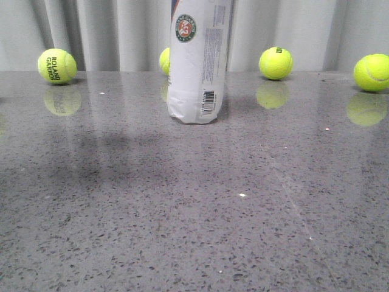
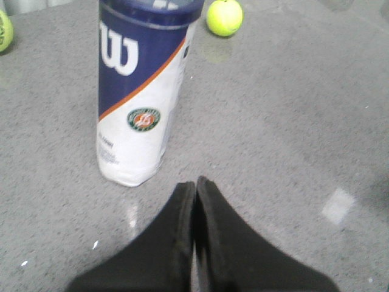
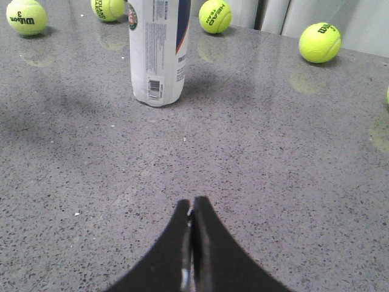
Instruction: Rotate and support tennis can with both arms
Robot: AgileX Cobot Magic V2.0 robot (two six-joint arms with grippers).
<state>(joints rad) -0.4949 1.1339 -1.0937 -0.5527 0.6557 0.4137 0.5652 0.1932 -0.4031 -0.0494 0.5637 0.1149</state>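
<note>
The tennis can [image 1: 197, 67] stands upright on the grey table, white label with barcode and round green logo facing the front camera. In the left wrist view the can [image 2: 140, 91] shows its navy top, orange stripe and logo, a short way beyond my left gripper [image 2: 195, 182], which is shut and empty. In the right wrist view the can [image 3: 157, 52] stands farther off, well beyond my right gripper [image 3: 192, 201], also shut and empty. Neither gripper shows in the front view.
Several yellow-green tennis balls lie along the back of the table: one at far left [image 1: 57, 66], one partly behind the can [image 1: 165, 61], one right of it [image 1: 275, 62], one at the right edge [image 1: 372, 72]. A pale curtain hangs behind.
</note>
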